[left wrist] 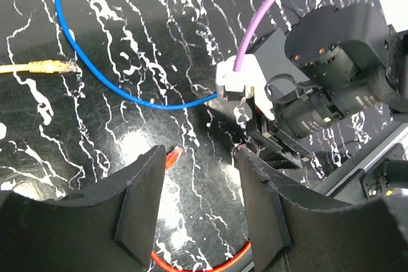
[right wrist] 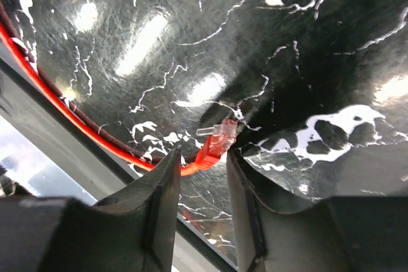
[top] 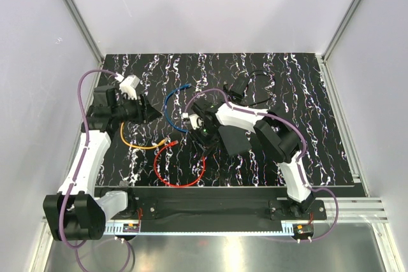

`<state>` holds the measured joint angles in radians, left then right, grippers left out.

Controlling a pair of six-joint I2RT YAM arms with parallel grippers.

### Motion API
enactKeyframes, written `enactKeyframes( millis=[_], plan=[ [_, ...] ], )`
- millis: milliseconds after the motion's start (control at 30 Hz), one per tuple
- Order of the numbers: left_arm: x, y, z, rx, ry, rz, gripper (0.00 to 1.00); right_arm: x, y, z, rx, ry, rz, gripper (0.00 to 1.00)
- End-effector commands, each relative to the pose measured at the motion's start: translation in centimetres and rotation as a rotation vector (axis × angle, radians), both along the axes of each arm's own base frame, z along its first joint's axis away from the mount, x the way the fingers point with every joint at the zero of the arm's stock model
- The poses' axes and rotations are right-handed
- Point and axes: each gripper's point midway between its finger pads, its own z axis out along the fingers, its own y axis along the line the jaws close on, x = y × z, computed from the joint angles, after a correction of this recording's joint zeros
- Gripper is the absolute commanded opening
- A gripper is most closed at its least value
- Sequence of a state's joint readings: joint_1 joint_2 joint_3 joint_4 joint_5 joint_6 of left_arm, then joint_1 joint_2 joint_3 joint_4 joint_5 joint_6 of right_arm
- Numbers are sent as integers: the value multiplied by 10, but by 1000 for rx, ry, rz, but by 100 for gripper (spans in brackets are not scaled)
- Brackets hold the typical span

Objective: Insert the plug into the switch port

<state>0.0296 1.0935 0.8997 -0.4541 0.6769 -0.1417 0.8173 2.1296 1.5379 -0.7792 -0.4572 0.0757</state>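
1. Right gripper (right wrist: 204, 157): the fingers sat narrowly apart with the red plug (right wrist: 217, 144) at their tips. One finger overlapped the plug and a gap showed on the other side. I couldn't tell whether it was clamped.
2. Plug axis in the right wrist view ran diagonally. The clear tip pointed away from the fingers, and the boot and red cable (top: 180, 185) trailed back past one finger.
3. Key relation, from the top view: the switch box (top: 234, 139) lay flat on the table (top: 306, 125), just beside the right gripper on the side towards the right arm's base and partly under its forearm. The switch port itself wasn't visible in any view, so which edge carries it was unknown.
4. My read: the tip didn't look aimed at the box, so the plug would need turning before insertion.
5. Left gripper (left wrist: 201, 157): the fingers were parted and held nothing. It sat well apart from the box, so the right arm was clearly nearer.
6. Counts:
   - One switch box.
   - One small black lump with a cord (top: 237, 87), further back.
   - Three cables: red, blue cable (left wrist: 127, 97) and yellow cable (top: 131, 144).
   - Plugs seen: two red, with the free red plug (left wrist: 174, 155) on the table, one yellow plug (left wrist: 51, 65) and one blue plug.
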Motion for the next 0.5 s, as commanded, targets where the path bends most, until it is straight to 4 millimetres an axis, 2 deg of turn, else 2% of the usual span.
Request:
enactKeyframes(
  millis=[0,267,333,367,400,433,467],
  plan=[
    [6,6,7,38,-82,11,54,10,6,-8,-5,-35,-21,40],
    [4,10,2,75,-92,3,54,25,13,-16,-16,-74,-56,35],
    [3,9,1,83,-99,-11,54,25,16,-16,-5,-70,-48,27],
    [1,9,3,88,-114,-22,54,25,16,-14,1,-75,-43,14],
    [-1,8,1,96,-127,-42,54,26,17,-11,13,-78,-41,9],
    [-3,6,1,92,-133,-53,54,30,18,-5,48,-74,-53,2],
    [-5,5,1,98,-151,-77,54,33,18,7,79,-81,-65,0]
  ],
)
